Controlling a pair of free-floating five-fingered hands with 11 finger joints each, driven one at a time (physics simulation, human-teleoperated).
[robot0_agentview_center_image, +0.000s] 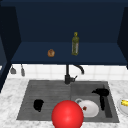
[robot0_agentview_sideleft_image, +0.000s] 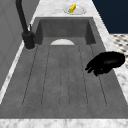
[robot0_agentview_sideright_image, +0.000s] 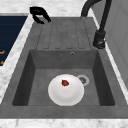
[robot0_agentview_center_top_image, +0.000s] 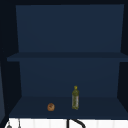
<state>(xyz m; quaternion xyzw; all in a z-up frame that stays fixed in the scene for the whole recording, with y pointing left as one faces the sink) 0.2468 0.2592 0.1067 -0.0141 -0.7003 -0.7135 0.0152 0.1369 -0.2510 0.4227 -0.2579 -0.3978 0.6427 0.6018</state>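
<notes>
My left hand (robot0_agentview_center_image: 38, 105) hovers over the ribbed drainboard (robot0_agentview_center_image: 47, 92) near its front edge, fingers loosely bent and holding nothing; it is the hand (robot0_agentview_sideleft_image: 106, 62) in the left side view and the hand (robot0_agentview_sideright_image: 38, 13) in the right side view. My right hand (robot0_agentview_center_image: 101, 93) hangs over the right side of the basin (robot0_agentview_sideright_image: 37, 75), fingers pointing down, nothing in it. A white plate (robot0_agentview_center_image: 88, 108) lies in the basin with a small red piece (robot0_agentview_sideright_image: 65, 82) on it. A large red ball (robot0_agentview_center_image: 67, 115) sits in front of the sink's front rim.
A black tap (robot0_agentview_center_image: 68, 75) stands behind the sink. On the counter to the right, a plate (robot0_agentview_center_image: 121, 107) carries a yellow item (robot0_agentview_center_image: 124, 102). The blue shelf (robot0_agentview_center_image: 100, 57) above holds an olive-oil bottle (robot0_agentview_center_image: 75, 44) and a brown round thing (robot0_agentview_center_image: 51, 53).
</notes>
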